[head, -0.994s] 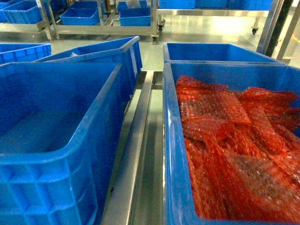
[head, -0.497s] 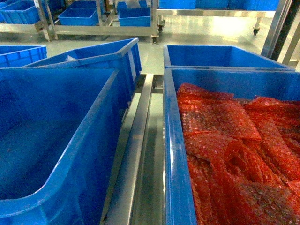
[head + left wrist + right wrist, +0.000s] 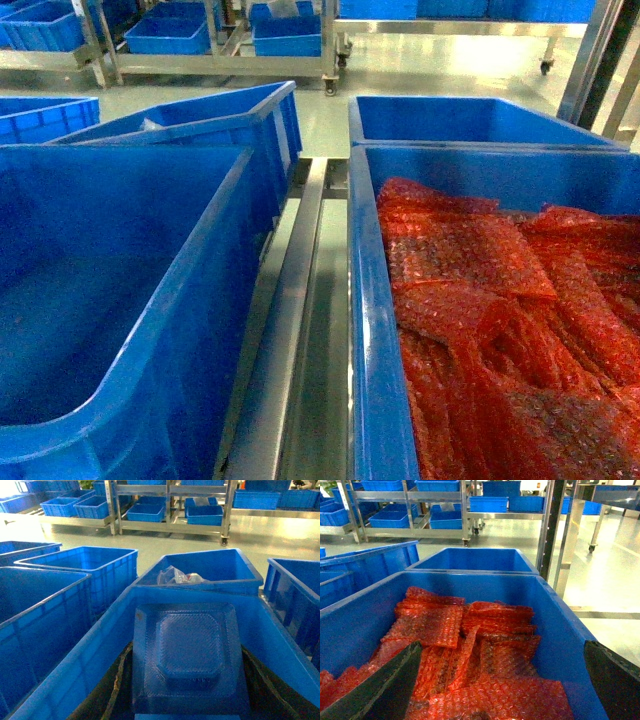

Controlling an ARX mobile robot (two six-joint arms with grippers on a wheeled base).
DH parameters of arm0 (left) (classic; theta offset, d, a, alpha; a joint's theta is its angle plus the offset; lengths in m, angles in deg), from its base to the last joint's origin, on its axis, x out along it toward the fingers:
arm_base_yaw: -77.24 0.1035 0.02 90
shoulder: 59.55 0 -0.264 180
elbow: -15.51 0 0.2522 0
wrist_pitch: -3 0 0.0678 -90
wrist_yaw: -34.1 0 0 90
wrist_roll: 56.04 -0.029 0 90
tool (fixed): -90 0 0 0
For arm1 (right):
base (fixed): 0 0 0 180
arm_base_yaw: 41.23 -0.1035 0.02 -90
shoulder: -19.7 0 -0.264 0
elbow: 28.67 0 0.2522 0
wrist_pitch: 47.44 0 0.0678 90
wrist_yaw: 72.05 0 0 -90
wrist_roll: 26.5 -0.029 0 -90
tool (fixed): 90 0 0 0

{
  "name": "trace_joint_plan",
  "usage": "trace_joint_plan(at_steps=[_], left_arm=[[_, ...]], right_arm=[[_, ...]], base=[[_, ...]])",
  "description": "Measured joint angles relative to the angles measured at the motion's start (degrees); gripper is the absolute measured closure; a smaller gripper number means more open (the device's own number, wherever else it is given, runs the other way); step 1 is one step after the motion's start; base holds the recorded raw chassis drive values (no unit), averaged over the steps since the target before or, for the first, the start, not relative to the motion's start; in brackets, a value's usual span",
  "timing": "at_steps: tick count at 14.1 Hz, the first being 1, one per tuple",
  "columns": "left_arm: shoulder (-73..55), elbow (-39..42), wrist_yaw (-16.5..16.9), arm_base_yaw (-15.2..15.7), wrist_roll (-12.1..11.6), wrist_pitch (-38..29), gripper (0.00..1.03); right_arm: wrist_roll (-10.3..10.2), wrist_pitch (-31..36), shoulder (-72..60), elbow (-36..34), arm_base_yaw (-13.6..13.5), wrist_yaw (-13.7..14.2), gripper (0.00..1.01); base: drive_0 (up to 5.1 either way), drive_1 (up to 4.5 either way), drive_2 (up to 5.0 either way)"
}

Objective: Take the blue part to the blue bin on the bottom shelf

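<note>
**Blue part in left gripper, over the blue bin**

Left wrist view: the blue part [image 3: 187, 650] fills the lower middle of frame, a blocky piece with a raised 8-sided face toward me. The left gripper [image 3: 187, 697] is pinching it; dark finger [image 3: 114, 682] shapes sit against it at 9 and 3 o'clock. Behind and around the part I see the walls of the blue bin [image 3: 95, 650]. At 12 o'clock past its far wall stands a tilted crate [image 3: 210, 565] holding clear-wrapped items [image 3: 175, 576].

Head view: the blue bin [image 3: 180, 290] takes up 8 o'clock. The steel rail of the bottom shelf [image 3: 290, 330] runs up the middle. At 4 o'clock, just beside the rail, is a crate [image 3: 370, 330] full of red bubble wrap [image 3: 480, 290]. 1 more blue crate [image 3: 460, 115] sits behind it at 1 o'clock.

Right wrist view: the right gripper [image 3: 500, 690] is spread wide, 1 dark finger at 7 o'clock and 1 at 4 o'clock, hanging above the bubble wrap.
</note>
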Motion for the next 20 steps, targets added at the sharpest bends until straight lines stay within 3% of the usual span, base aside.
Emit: trace_joint_plan(at_steps=[20], left_arm=[[0.0, 0.0, 0.0, 0.0, 0.0, 0.0, 0.59]], right_arm=[[0.0, 0.0, 0.0, 0.0, 0.0, 0.0, 0.03]], base=[[0.0, 0.0, 0.0]])
